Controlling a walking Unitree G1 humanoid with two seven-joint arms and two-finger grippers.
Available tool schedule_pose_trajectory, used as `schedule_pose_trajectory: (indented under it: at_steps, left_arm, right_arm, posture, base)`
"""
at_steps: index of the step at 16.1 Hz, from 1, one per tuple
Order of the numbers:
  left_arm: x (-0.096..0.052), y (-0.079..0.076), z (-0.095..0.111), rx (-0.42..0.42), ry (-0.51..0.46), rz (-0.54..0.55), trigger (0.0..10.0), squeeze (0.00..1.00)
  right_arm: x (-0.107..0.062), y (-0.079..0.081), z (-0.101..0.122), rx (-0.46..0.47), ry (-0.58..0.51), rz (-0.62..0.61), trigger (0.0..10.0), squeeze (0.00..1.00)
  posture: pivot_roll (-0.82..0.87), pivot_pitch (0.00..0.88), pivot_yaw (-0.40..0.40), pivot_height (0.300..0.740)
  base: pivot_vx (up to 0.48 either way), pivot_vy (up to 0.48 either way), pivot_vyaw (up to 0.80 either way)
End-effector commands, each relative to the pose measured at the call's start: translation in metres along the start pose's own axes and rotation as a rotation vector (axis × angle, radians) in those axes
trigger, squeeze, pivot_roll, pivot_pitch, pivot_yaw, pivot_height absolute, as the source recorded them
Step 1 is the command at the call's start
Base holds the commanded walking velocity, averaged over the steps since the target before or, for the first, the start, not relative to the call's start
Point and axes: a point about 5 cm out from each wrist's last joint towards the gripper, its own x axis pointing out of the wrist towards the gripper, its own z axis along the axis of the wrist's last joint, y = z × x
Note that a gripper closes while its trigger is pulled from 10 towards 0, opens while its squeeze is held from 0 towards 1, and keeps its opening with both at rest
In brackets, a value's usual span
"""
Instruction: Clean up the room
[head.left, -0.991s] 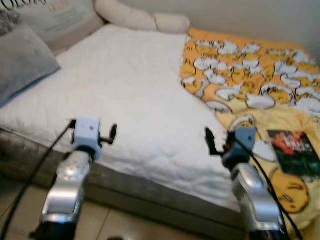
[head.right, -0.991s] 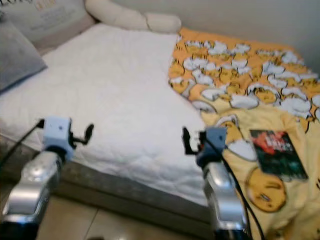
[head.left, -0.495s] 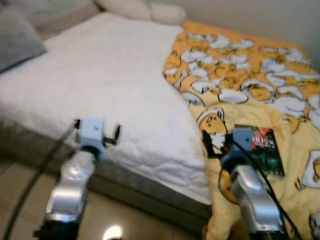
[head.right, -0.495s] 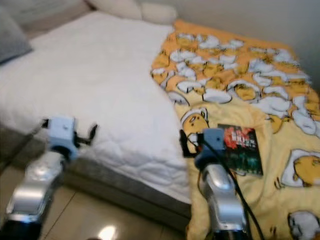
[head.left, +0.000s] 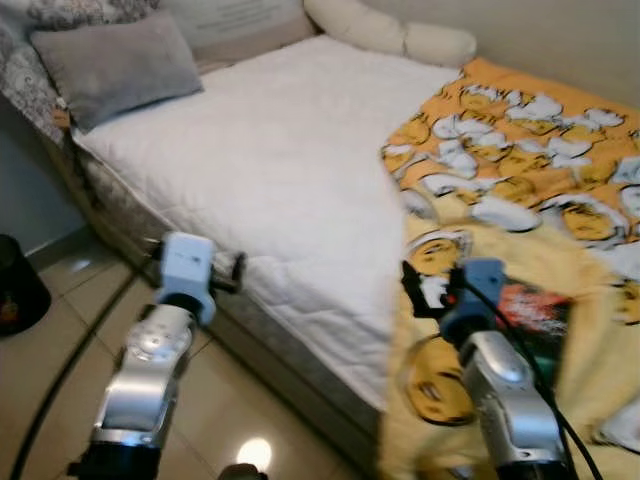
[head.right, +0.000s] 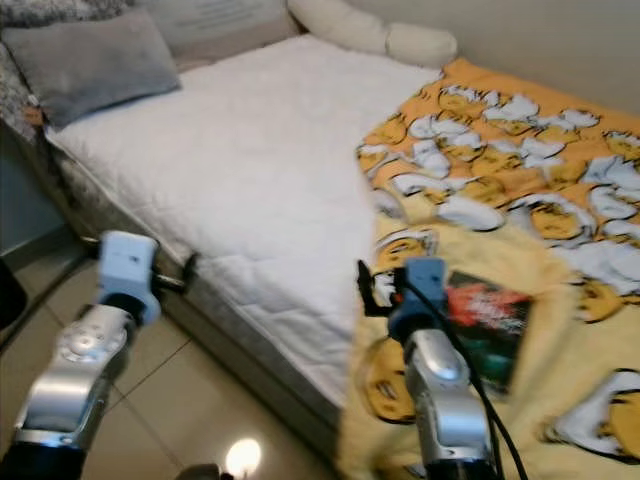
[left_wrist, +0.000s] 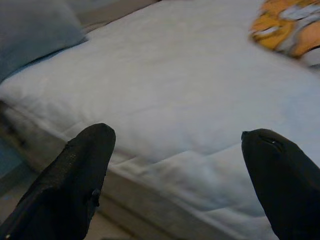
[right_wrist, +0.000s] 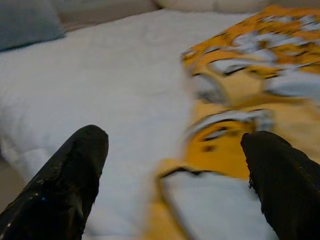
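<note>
**Spotter:** What step are you on?

**Operator:** As I read it, the approach. I'm standing at the long side of the bed with the white quilted mattress (head.left: 290, 170). Both arms are raised in front of me. My left pincer (left_wrist: 175, 165) is spread and empty, held by the mattress edge. My right pincer (right_wrist: 175, 170) is spread and empty too, over the yellow-and-orange cartoon-print blanket (head.left: 520, 150) rumpled across the right half.

**Spotter:** What needs tidying?

**Operator:** A dark book with a red-and-green cover (head.right: 490, 320) lies flat on the blanket, just beyond my right wrist. My guess is the next move calls for reaching the right pincer further out and down to the book's near edge.

**Spotter:** Any title legible?

**Operator:** No, too blurred. The beige printed cushion (head.left: 235, 20) beside the grey fabric pillow (head.left: 115, 65) carries lettering I can't read either.
</note>
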Motion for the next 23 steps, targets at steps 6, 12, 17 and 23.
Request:
schedule_pose_trajectory:
  at_steps: [6,12,17,23]
  left_arm:
    - [-0.001,0.001,0.002,0.023,-0.003,-0.013,10.0,1.0]
    - [-0.005,-0.002,0.0,0.044,0.004,-0.086,10.0,1.0]
    - [-0.011,-0.013,-0.008,0.148,0.044,-0.351,10.0,1.0]
    - [-0.021,-0.024,-0.012,0.207,0.112,-0.683,10.0,1.0]
  right_arm:
    - [-0.002,0.003,-0.001,0.025,0.011,0.029,10.0,1.0]
    - [-0.001,0.008,0.005,0.021,-0.009,0.05,10.0,0.49]
    - [0.009,-0.002,-0.002,0.155,0.129,0.019,10.0,0.0]
    - [0.036,-0.025,-0.016,0.395,0.309,-0.101,10.0,0.0]
  posture:
    - [0.0,0.0,-0.034,0.74]
    - [0.0,0.0,-0.027,0.74]
    - [0.0,0.0,-0.009,0.74]
    - [0.0,0.0,0.007,0.74]
  base:
    - [0.0,-0.461,0.0]
    - [0.0,0.0,0.0]
    - [0.0,0.0,0.0]
    - [0.0,0.0,0.0]
